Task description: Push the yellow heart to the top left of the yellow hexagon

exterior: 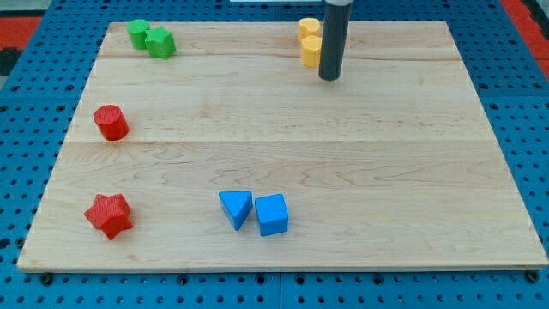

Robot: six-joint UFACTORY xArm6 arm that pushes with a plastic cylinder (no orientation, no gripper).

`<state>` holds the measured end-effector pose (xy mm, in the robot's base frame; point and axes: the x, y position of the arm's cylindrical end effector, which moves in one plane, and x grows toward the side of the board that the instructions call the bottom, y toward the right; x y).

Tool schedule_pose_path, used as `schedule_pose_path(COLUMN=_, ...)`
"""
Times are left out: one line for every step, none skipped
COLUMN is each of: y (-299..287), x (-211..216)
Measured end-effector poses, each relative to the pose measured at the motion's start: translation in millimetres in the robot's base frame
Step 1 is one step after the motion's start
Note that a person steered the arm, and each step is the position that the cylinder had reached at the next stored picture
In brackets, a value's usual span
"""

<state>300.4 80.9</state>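
Observation:
Two yellow blocks touch each other near the view's top edge, right of centre. The upper one (308, 28) and the lower one (310, 51) are both partly hidden by the rod, but the upper is the heart and the lower the hexagon. My tip (330, 77) rests on the board just right of and slightly below the lower yellow block, touching or nearly touching it.
Two green blocks (150, 39) touch at the top left. A red cylinder (111, 123) stands at the left, a red star (109, 215) at the bottom left. A blue triangle (236, 209) and blue cube (272, 215) touch near the bottom centre on the wooden board (386, 172).

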Motion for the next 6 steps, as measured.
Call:
schedule_pose_path(y=-12, x=-6)
schedule_pose_path(y=-37, x=-14)
schedule_pose_path(y=-38, x=-2)
schedule_pose_path(y=-11, x=25)
schedule_pose_path(y=24, x=3)
schedule_pose_path(y=21, x=-22)
